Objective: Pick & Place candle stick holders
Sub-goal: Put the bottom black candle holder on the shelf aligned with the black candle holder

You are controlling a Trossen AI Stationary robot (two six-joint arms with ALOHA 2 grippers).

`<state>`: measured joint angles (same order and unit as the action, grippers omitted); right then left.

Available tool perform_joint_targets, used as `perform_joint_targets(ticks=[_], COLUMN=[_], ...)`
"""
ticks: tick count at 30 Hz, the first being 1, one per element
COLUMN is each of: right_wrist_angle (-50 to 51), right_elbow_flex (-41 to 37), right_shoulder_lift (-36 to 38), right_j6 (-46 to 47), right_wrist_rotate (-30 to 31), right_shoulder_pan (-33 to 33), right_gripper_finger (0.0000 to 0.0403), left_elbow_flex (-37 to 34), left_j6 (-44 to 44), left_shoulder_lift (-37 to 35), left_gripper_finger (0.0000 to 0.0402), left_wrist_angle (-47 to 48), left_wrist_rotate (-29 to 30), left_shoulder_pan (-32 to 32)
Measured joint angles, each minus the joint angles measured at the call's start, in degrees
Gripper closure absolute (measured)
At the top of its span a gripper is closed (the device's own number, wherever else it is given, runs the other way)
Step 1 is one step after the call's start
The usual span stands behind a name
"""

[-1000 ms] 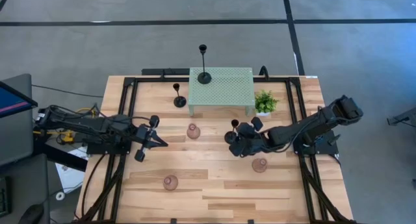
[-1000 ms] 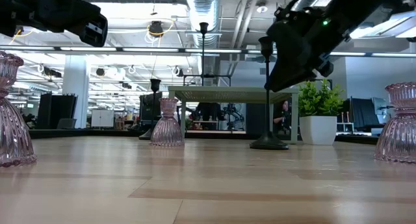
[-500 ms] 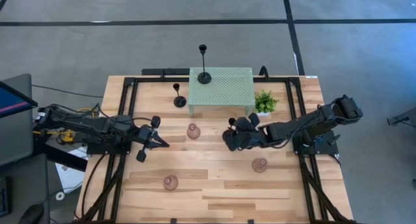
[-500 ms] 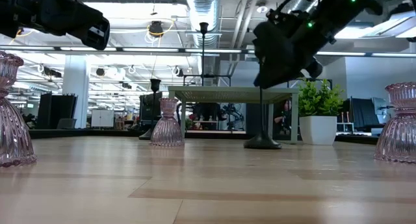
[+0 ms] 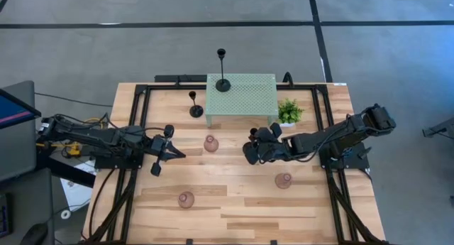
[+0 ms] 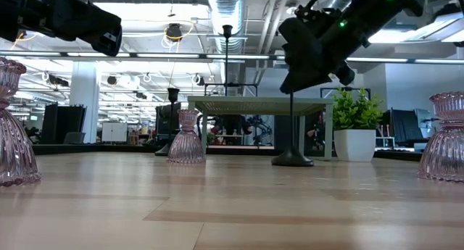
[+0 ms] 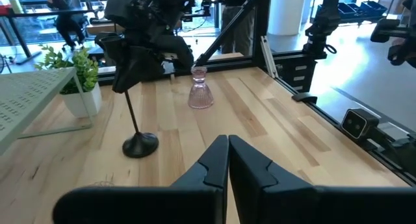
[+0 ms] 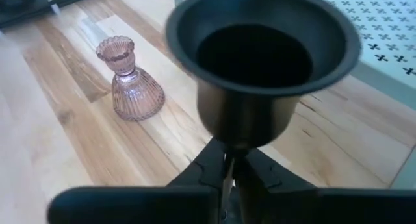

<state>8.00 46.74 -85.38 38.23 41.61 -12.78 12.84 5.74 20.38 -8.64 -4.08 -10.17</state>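
A slim black candle stick holder [image 7: 130, 113] stands between the mesh stand and a pink holder, with my right gripper [image 5: 250, 151] shut on its stem; its cup [image 8: 257, 68] fills the right wrist view. My left gripper [image 5: 174, 154] hovers shut over the table's left middle, holding nothing. A second black holder [image 5: 223, 84] stands by its round base on the pale green mesh stand [image 5: 245, 97]. A third [image 5: 196, 110] stands on the table beside the stand. Three pink bulb-shaped holders [image 5: 211, 143], [image 5: 284, 180], [image 5: 186, 199] stand on the wood. My right gripper pinches the black holder's thin stem [image 8: 229, 152] between its two fingers, just under the cup. The fingers [image 7: 127, 62] come slanting down from the table's right and lie across the stem. The stem leans a little, and the round base [image 7: 141, 145] is down on the table.
A small green potted plant [image 5: 288, 111] stands right of the mesh stand, close behind my right arm. Black frame rails [image 5: 142, 124] run along the table's left and right sides. Bare wood lies along the near edge [image 5: 234, 216].
My right gripper has gone toward the table's left and slightly toward the far edge, coming over the top of the black holder's stem. The holder's base has slid a short way along the table with it and stays down.
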Motion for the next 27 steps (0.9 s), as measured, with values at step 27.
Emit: perform_joint_targets(ticks=[27], right_wrist_angle=[27.04], right_elbow_flex=[32.37], right_shoulder_lift=[0.02], right_j6=[-20.6], right_wrist_rotate=[-8.25], right_shoulder_pan=[5.27], right_gripper_finger=[0.0401], left_elbow_flex=[0.0], left_j6=[0.0], left_shoulder_lift=[-0.01], left_gripper_finger=[0.0389], left_wrist_angle=[-0.01], left_wrist_rotate=[0.0], left_shoulder_pan=[0.0])
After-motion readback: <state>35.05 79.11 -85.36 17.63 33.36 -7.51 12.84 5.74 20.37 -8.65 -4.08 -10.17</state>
